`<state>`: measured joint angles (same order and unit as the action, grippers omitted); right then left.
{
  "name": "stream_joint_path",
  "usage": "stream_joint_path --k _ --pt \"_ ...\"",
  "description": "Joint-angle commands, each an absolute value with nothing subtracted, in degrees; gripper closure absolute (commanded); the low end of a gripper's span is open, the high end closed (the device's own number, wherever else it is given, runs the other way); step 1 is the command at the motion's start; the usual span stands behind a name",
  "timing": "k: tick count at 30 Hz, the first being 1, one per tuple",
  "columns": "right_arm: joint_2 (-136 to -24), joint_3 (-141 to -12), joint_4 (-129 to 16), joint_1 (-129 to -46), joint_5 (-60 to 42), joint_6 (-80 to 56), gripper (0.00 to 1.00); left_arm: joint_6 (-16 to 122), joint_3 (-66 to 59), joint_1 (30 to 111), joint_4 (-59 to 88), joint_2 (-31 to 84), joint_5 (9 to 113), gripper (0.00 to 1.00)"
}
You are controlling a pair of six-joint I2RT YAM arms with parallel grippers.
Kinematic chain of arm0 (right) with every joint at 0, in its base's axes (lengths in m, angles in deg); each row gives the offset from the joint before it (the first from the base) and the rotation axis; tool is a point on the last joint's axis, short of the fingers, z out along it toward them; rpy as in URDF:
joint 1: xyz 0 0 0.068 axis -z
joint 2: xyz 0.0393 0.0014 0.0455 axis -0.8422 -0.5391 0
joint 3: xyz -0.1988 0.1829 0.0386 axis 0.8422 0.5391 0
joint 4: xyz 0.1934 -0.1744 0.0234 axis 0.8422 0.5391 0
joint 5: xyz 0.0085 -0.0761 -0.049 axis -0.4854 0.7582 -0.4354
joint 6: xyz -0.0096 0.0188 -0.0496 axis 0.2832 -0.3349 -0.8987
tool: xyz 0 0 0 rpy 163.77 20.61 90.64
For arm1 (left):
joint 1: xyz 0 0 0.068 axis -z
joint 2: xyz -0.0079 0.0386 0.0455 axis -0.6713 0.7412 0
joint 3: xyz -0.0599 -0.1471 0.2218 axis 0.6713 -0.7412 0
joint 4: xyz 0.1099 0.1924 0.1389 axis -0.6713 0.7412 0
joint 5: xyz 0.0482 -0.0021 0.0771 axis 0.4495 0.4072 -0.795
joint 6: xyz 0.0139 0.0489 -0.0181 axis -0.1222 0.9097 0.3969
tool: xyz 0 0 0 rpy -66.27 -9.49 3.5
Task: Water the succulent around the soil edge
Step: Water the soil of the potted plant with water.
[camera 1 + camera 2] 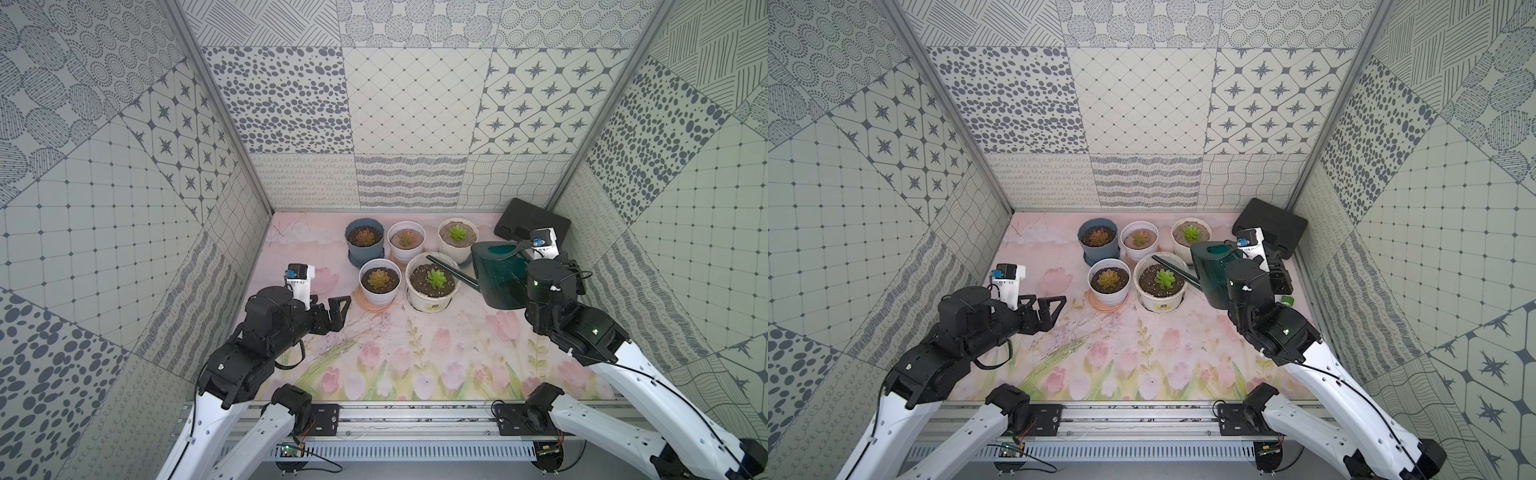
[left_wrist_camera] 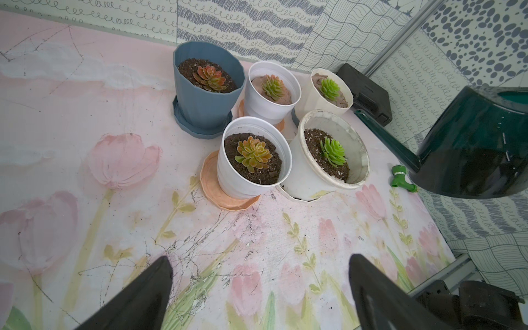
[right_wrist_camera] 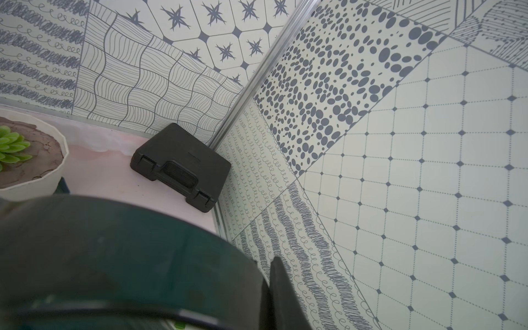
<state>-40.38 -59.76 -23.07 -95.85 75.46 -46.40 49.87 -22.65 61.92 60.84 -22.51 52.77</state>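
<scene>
Five potted succulents stand bunched mid-frame in both top views. One pot is faceted and slate-blue (image 1: 365, 245), on a matching saucer. Two are smooth white plastic, one behind (image 1: 406, 248) and one in front (image 1: 380, 293), the front one on a ribbed peach saucer (image 2: 213, 188). One is a faceted cream pot (image 1: 457, 248) topped with pale, clay-like earth. The last is a wide cream tub (image 1: 430, 302) filled with dark, crumbly soil (image 1: 419, 279).

The succulent (image 1: 435, 277) in that tub is a spiky bright-green rosette, just right of centre.

There is one watering can (image 1: 500, 276), dark green and see-through, with a cone-shaped body and a long straight spout. It sits right of the pots, tipped toward them, with the spout tip at the tub's far rim. The right claw (image 3: 274, 288) is closed tight on the can, its fingers mostly hidden behind the green body.

The left claw (image 1: 330, 309) hovers left of the pots, jaws wide apart and empty.

One black moulded case (image 1: 532, 224) lies in the floor's upper-right corner. One small green nozzle (image 2: 401, 178) lies beside the can on the tulip-printed mat (image 1: 415, 353).
</scene>
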Motion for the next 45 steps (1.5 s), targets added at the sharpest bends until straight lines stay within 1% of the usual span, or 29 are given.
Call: stream_joint_path --k 1,15,22,30,37,45 --pt "-40.7 -62.0 -25.8 -95.7 77.4 -45.6 1.00 52.6 -23.6 61.8 56.5 -23.4 55.0 0.01" --pt "-48.9 -65.8 -25.7 -95.9 72.4 -45.8 1.00 53.0 -24.3 61.8 56.7 -25.0 54.3 0.01" --pt "-51.3 -67.7 -26.4 -95.9 74.2 -47.3 1.00 53.1 -24.4 61.8 56.7 -24.9 54.7 0.01" --pt "-53.9 -69.5 -30.1 -94.8 76.8 -54.7 1.00 53.2 -24.6 61.8 56.8 -25.1 55.3 0.01" --pt "-55.3 -70.9 -30.3 -93.4 77.6 -54.6 1.00 53.2 -24.6 61.8 56.8 -25.4 55.6 0.01" --pt "-55.9 -71.3 -30.3 -92.7 79.3 -57.8 1.00 53.2 -24.7 61.8 57.0 -25.7 55.9 0.01"
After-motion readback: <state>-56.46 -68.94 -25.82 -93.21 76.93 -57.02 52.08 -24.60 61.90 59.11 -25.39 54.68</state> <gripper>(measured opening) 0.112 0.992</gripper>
